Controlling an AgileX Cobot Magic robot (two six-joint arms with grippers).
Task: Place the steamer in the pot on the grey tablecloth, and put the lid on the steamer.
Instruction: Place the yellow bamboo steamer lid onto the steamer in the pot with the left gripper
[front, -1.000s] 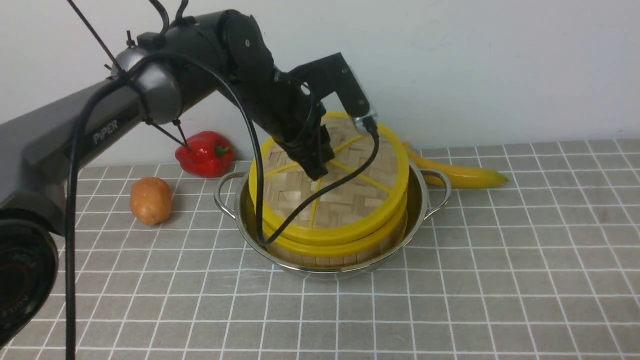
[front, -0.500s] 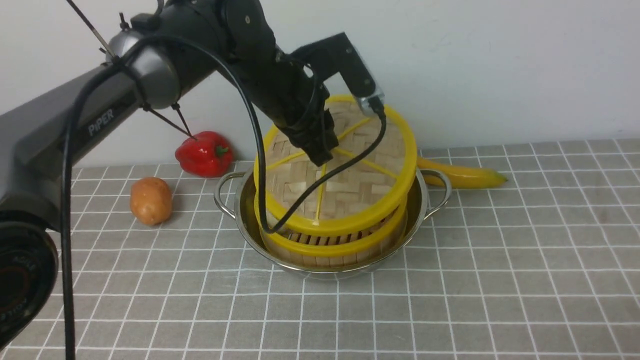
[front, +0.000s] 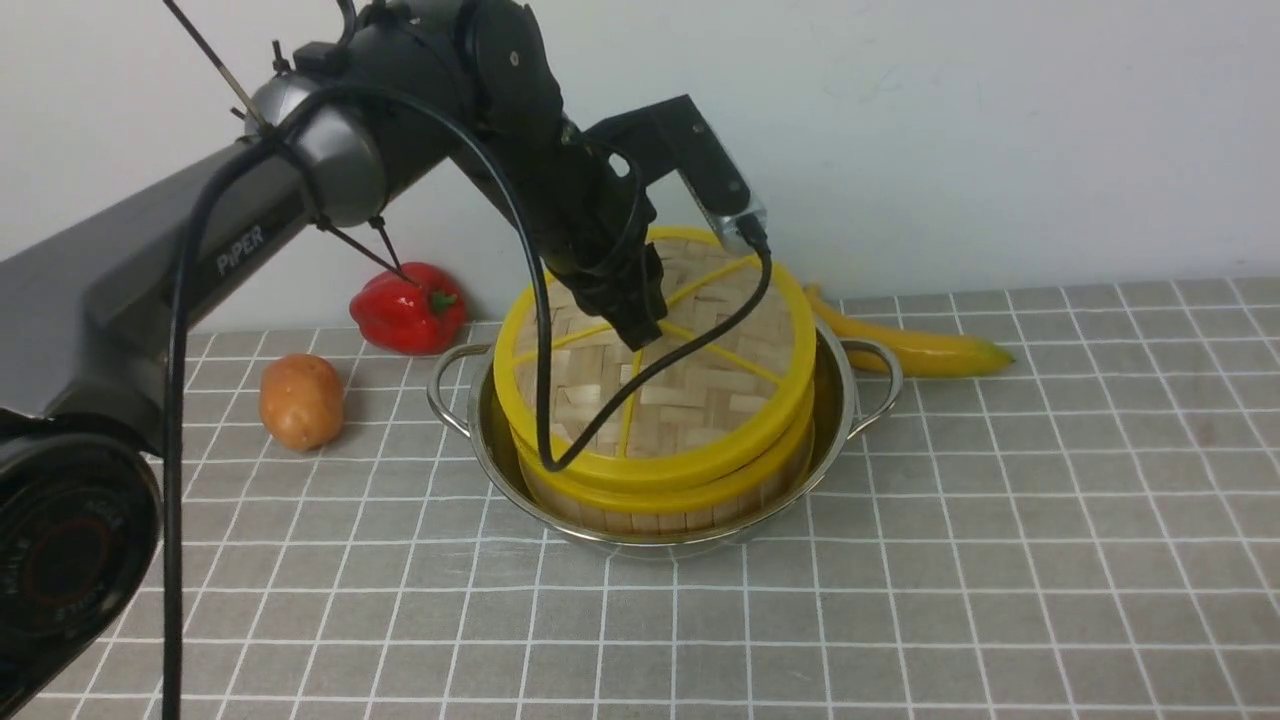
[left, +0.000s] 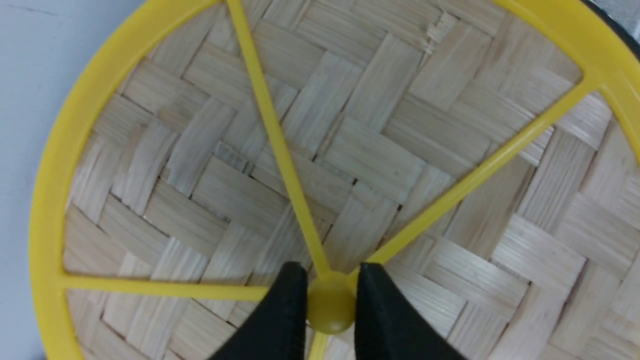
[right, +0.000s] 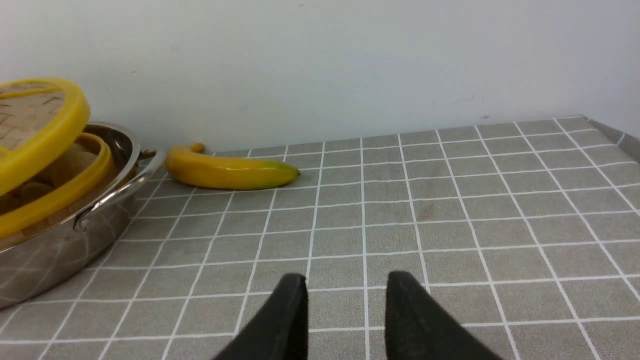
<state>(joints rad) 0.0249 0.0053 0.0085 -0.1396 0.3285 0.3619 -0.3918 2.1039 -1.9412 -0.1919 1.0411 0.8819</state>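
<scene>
My left gripper (left: 331, 279) clamps the knob (left: 331, 316) of the woven-bamboo, yellow-rimmed lid (front: 700, 400), tilted on the bamboo steamer (front: 680, 512) in the shiny steel pot (front: 640, 541), mid grey gridded tablecloth (front: 1000, 520); right gripper (right: 345, 295), fingers apart, over open cloth rightward; buns (right: 75, 162) mostly hidden.

A red pepper (front: 408, 308) sits by the white wall (front: 1000, 120), a potato (front: 301, 401) nearer the camera; a banana (front: 920, 347) lies farther right.

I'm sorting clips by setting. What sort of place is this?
Likely a staged tabletop robot setup, not a real kitchen: a grey tablecloth against a bare wall, the left gripper clamping the lid over a pot, and a banana, pepper and potato nearby.
</scene>
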